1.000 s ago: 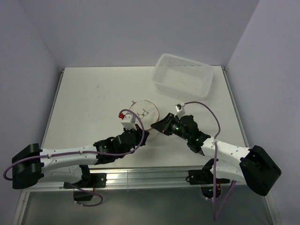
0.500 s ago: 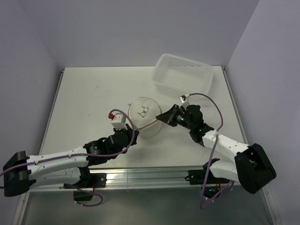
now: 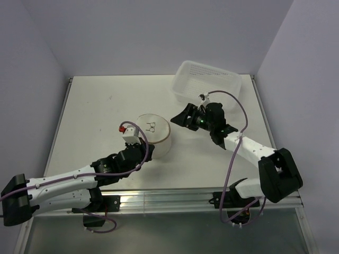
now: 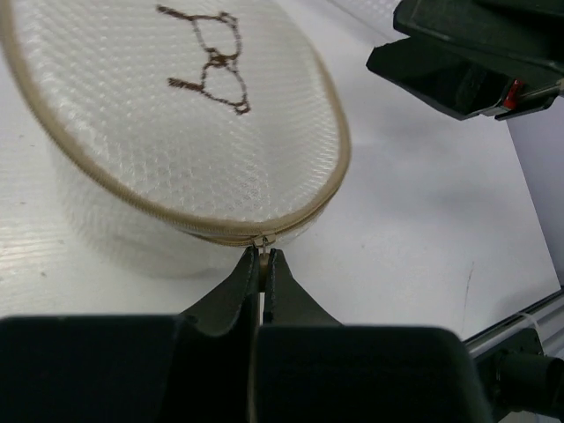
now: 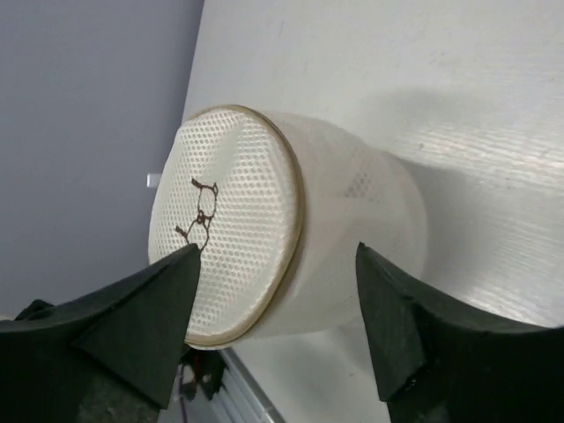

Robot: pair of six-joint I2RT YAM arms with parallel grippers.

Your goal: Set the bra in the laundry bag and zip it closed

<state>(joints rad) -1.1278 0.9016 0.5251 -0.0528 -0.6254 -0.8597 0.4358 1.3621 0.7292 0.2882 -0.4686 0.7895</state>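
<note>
Zipping looks almost finished: the left fingers (image 4: 238, 286) pinch the zip pull (image 4: 263, 248) on the laundry bag (image 4: 176, 132) just ahead of them, the right fingers (image 5: 132, 326) stand spread clear of it, the bra hidden, presumably inside, so next comes confirming closure and releasing.

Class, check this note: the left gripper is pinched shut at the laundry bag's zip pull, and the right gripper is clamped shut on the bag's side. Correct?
Not quite. The right gripper is open, jaws spread and gripping nothing, as the right wrist view shows. The left gripper is indeed pinched shut at the zip pull of the laundry bag.
</note>
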